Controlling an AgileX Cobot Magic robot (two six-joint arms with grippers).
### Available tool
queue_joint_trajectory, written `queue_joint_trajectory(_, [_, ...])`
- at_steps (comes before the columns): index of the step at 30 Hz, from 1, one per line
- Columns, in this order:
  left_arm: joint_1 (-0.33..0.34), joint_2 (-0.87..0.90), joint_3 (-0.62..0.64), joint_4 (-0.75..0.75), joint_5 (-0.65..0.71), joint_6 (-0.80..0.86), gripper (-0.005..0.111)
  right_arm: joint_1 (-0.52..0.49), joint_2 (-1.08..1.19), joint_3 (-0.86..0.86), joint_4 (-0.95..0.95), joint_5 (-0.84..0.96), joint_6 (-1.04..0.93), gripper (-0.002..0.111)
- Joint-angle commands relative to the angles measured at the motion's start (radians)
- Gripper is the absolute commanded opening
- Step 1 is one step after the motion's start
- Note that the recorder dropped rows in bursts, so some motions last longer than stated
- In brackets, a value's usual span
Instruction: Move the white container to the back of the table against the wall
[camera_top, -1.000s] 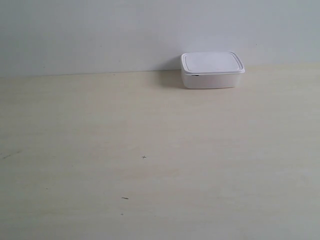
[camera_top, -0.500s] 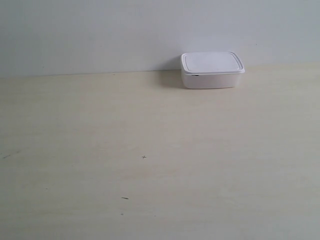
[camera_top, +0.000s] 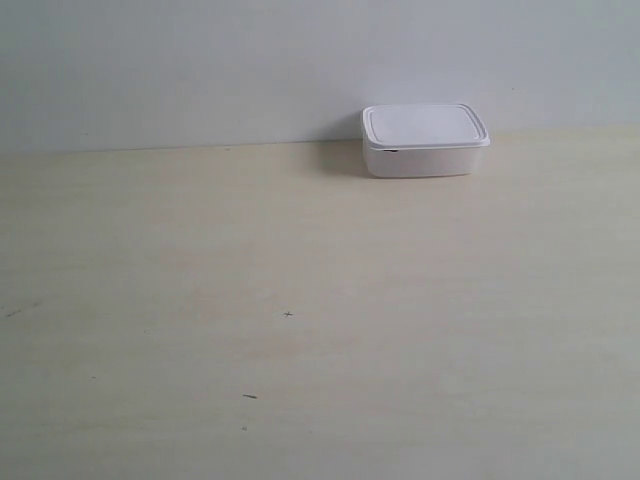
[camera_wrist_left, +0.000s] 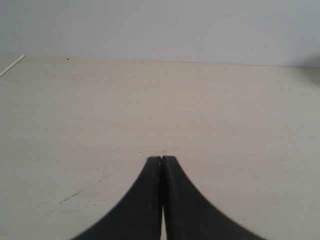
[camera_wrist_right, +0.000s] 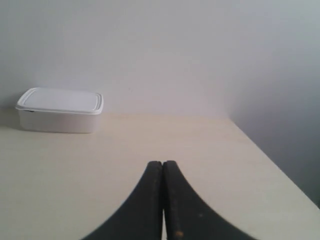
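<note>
White container (camera_top: 425, 140), lid on, stands at the rear of the tabletop (camera_top: 300, 300) against the wall (camera_top: 200, 70); left fingers (camera_wrist_left: 145, 205) and right fingers (camera_wrist_right: 145, 205) are pressed together, holding nothing.

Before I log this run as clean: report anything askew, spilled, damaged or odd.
Nothing stands out. The white container sits flat at the back of the table by the wall, lid on. No spill shows, only tiny dark specks. The left gripper and right gripper are shut, holding nothing.
</note>
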Motion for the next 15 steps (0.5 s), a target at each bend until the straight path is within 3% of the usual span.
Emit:
queue_joint_trajectory(1, [0.001,-0.008,0.0,-0.007,-0.015,0.006,0.0,-0.006,-0.002,0.007,-0.006,0.082,-0.001,0.0])
queue_joint_trajectory(11, [0.001,-0.008,0.0,-0.007,-0.015,0.006,0.0,-0.006,-0.002,0.007,-0.01,0.124,-0.001,0.0])
queue_joint_trajectory(15, [0.001,-0.008,0.0,-0.007,-0.015,0.006,0.0,-0.006,-0.002,0.007,-0.145,0.128,0.043,0.0])
